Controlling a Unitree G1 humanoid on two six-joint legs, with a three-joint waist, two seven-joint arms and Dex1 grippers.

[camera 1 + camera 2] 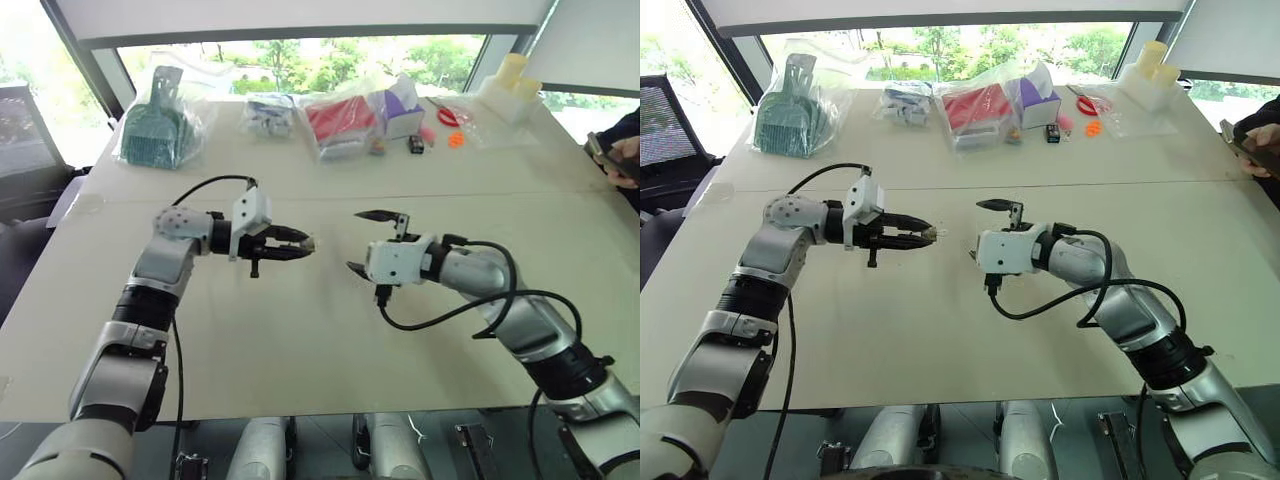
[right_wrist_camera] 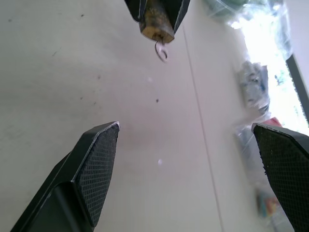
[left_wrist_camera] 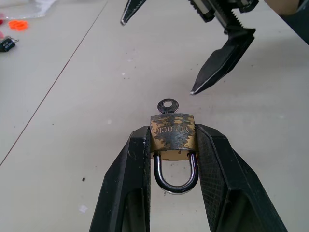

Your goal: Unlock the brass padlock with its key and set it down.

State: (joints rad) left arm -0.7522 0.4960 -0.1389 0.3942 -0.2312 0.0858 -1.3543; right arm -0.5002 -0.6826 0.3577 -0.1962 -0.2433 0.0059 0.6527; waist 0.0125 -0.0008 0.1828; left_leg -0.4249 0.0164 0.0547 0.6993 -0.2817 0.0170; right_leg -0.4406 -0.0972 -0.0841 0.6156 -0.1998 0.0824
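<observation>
The left claw (image 3: pixel 171 159) pinches the brass padlock (image 3: pixel 172 133) by its body, raised above the bench (image 1: pixel 300 340), shackle toward the wrist and the key (image 3: pixel 167 105) sticking out of the far end. The right claw (image 1: pixel 378 243) faces it, spread wide, its tips near the key but apart from it. Bare bench lies beneath and around both. Along the far edge, clear bags hold a green dustpan (image 1: pixel 152 130) and red items (image 1: pixel 340 118).
</observation>
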